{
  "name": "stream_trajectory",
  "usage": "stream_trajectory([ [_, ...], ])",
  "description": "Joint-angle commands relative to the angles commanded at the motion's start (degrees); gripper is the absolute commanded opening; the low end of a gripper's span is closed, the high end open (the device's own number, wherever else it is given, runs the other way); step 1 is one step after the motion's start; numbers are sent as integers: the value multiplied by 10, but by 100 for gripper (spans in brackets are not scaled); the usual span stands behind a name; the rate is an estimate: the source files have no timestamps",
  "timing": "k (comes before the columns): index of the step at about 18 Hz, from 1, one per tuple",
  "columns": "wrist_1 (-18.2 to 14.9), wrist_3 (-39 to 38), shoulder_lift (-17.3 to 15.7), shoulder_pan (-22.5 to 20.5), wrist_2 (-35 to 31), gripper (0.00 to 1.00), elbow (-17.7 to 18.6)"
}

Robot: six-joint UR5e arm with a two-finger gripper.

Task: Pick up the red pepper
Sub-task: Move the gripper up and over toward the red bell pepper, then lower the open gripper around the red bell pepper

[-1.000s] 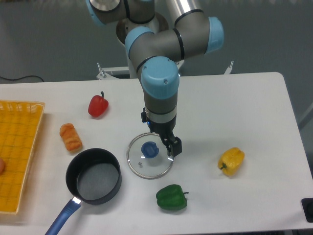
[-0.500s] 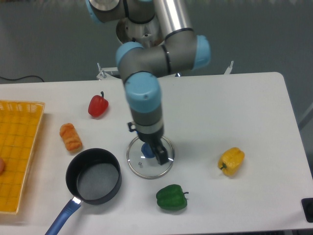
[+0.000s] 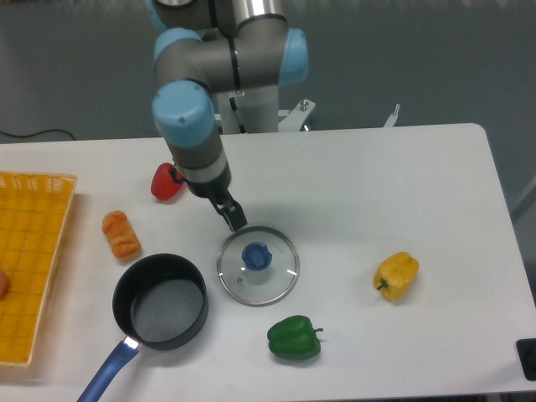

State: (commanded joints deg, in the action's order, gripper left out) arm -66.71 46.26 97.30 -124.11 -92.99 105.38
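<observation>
The red pepper point(image 3: 162, 182) is small and glossy and lies on the white table at the left; the arm's wrist hides its right side and its stem. My gripper point(image 3: 233, 217) hangs just right of and below the pepper, a short way from it, above the far edge of the glass lid. Its dark fingers point(image 3: 235, 219) are open. Nothing shows between them.
A glass lid with a blue knob point(image 3: 257, 265) lies under the gripper's near side. A black pot with a blue handle point(image 3: 159, 301) stands front left. An orange pastry point(image 3: 121, 234), a yellow basket point(image 3: 29, 260), a green pepper point(image 3: 294, 337) and a yellow pepper point(image 3: 396, 275) are around.
The arm has swung left and back, from over the lid's right rim to beside the red pepper. The pepper and the other objects have not moved.
</observation>
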Motion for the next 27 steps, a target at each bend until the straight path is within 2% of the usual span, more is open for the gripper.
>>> stream_trajectory([
  [5, -4, -87, -60, 17, 2, 100, 54],
  [9, 1, -123, -114, 17, 3, 100, 102],
  [11, 2, -137, -129, 19, 3, 100, 112],
  [14, 4, -175, -126, 40, -1, 100, 114],
  [20, 65, -223, -83, 84, -15, 100, 127],
  [25, 137, -233, -66, 106, -40, 100, 165],
  [27, 140, -234, -63, 109, -47, 100, 172],
])
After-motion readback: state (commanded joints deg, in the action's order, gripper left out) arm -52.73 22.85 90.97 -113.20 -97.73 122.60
